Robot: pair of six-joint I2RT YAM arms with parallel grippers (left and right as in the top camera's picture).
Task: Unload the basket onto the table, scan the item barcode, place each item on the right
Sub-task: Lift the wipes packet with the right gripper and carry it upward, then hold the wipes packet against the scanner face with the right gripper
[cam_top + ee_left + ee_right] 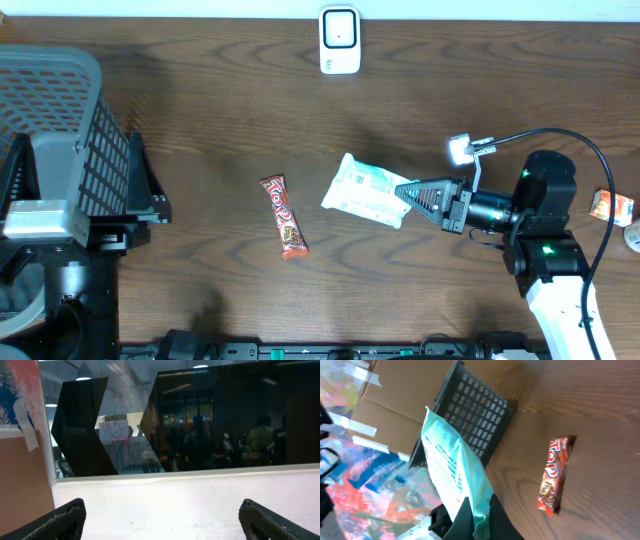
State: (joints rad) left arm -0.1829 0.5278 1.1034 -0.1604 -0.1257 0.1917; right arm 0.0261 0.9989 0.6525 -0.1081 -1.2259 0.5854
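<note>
The right claw [477, 510] is pressed together on one edge of a pale green packet [451, 460], holding it over the dark wood table [220, 120]. Just left of the packet lies a red candy bar [284, 216]. Farther left stands a grey mesh basket [60, 100]; I cannot tell what is in it. A white scanner [340, 40] sits at the far edge. The left claw [160, 520] is spread wide, facing a white ledge and dark windows.

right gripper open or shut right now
Shut on the pale green packet: in the right wrist view the right gripper pinches the packet's near edge between its fingers.
</note>
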